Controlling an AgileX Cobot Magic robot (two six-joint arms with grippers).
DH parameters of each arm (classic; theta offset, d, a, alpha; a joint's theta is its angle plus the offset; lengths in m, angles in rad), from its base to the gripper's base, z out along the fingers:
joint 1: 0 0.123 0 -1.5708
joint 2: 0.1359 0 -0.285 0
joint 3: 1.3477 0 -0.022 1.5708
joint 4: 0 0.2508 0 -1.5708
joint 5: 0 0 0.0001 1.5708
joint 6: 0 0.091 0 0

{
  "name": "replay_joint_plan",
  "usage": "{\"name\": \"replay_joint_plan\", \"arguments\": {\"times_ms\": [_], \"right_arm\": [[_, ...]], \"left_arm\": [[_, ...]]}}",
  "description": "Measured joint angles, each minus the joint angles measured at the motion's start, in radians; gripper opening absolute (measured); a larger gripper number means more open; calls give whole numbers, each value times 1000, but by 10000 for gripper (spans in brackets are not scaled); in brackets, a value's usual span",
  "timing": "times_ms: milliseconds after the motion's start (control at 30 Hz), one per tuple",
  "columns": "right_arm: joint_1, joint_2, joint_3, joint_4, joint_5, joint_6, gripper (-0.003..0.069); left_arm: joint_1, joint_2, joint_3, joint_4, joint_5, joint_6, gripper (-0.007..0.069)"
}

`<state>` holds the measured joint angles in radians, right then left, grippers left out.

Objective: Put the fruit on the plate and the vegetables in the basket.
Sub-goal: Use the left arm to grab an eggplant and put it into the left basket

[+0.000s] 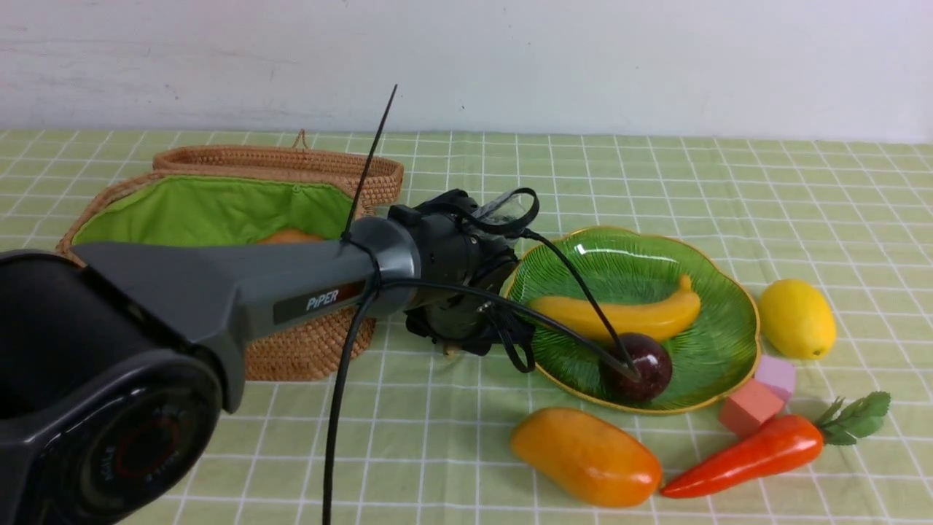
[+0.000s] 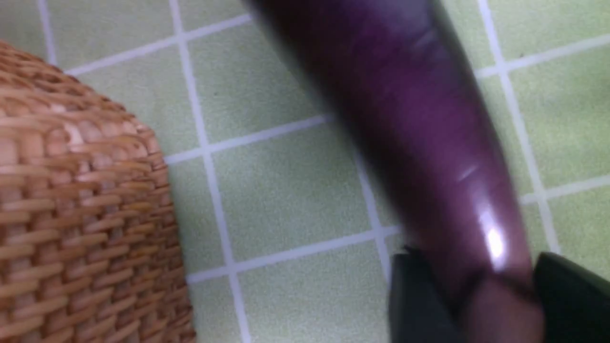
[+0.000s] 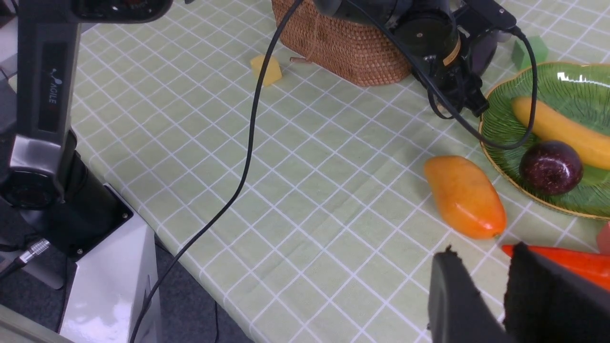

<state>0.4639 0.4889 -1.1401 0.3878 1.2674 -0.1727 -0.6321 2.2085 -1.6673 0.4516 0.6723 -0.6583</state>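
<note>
My left gripper point(image 2: 476, 267) is shut on the slim dark purple eggplant point(image 2: 419, 133), low over the cloth beside the wicker basket point(image 2: 71, 214). In the front view the left wrist point(image 1: 452, 270) hides those fingers, between the basket point(image 1: 313, 350) and the green plate point(image 1: 721, 292). On the plate lie a banana point(image 1: 619, 313) and a mangosteen point(image 1: 641, 368). An orange potato point(image 1: 289, 236) shows inside the basket. The mango point(image 1: 587, 456), the carrot point(image 1: 751, 456) and the lemon point(image 1: 797, 319) lie on the cloth. My right gripper point(image 3: 483, 252) is open and empty, its fingers narrowly apart, high above the table.
A pink block point(image 1: 776, 375) and a coral block point(image 1: 749, 407) sit between plate and carrot. A yellow block point(image 3: 267, 70) lies near the basket point(image 3: 343, 43), a green block point(image 3: 529, 50) behind the plate point(image 3: 505, 119). The left arm's cable trails off the table edge point(image 3: 190, 247).
</note>
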Motion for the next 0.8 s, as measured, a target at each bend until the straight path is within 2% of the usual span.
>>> {"name": "replay_joint_plan", "arguments": {"times_ms": [67,800], "right_arm": [[0,0,0,0,0,0,181],[0,0,0,0,-1,0,199]], "left_arm": [[0,0,0,0,-1,0,231],[-1,-112,1,2,15,19,231]]}}
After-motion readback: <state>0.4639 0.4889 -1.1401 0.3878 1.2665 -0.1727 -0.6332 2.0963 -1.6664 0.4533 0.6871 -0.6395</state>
